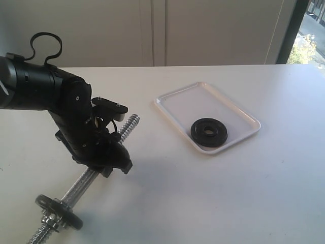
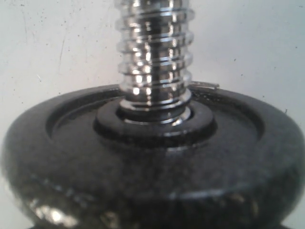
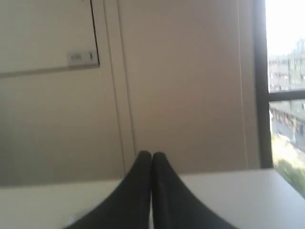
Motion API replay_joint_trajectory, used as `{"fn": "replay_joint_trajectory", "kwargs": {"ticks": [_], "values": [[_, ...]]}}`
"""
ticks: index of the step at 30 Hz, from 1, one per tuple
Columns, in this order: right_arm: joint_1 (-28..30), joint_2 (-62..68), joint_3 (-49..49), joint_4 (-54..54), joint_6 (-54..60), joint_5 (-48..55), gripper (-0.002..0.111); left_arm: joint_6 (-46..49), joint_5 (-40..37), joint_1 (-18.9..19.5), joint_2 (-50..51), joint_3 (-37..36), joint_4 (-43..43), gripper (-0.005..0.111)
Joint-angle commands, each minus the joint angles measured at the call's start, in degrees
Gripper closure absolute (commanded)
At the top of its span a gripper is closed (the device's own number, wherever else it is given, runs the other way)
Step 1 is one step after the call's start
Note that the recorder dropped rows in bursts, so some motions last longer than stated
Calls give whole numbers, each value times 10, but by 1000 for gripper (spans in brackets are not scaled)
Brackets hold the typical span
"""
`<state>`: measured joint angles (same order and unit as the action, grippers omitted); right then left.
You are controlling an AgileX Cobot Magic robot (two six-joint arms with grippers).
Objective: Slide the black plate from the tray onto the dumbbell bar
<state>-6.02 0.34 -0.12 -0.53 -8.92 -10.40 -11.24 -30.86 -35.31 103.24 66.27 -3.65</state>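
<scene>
Plate (image 1: 218, 134) on tray (image 1: 188, 104), far from tool (image 1: 109, 161) on bar (image 1: 81, 184)

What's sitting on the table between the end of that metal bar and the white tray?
Nothing. In the exterior view, the table between the bar and the tray is bare.

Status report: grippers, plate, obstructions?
Left gripper clamped on slim chrome dumbbell bar; right gripper shut. Glossy black round plate lying in white plastic tray. Nothing blocking bar's free end.
</scene>
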Motion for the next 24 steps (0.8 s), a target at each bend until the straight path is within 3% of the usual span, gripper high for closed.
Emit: {"fn": "replay_joint_trajectory", "kwargs": {"ticks": [1, 7, 11, 15, 17, 19, 21, 24], "values": [[-2, -3, 1, 0, -96, -132, 108, 12, -13, -2, -26, 5, -3, 107], [-2, -3, 1, 0, -166, -230, 108, 12, -14, -2, -26, 5, -3, 107], [-2, -3, 1, 0, -181, -214, 108, 12, -6, -2, -26, 5, -3, 107], [-2, 38, -55, 0, -166, -18, 108, 12, -2, -2, -26, 5, -3, 107], [-2, 99, -90, 0, -166, 16, 108, 12, -3, -2, -26, 5, -3, 107], [-2, 224, -167, 29, -147, 71, 108, 12, -3, -2, -26, 5, -3, 107], [-2, 382, -288, 40, -92, 200, 108, 12, -3, -2, -26, 5, -3, 107], [-26, 636, -504, -39, 85, 413, 108, 12, 0, -2, -26, 5, -3, 107]]}}
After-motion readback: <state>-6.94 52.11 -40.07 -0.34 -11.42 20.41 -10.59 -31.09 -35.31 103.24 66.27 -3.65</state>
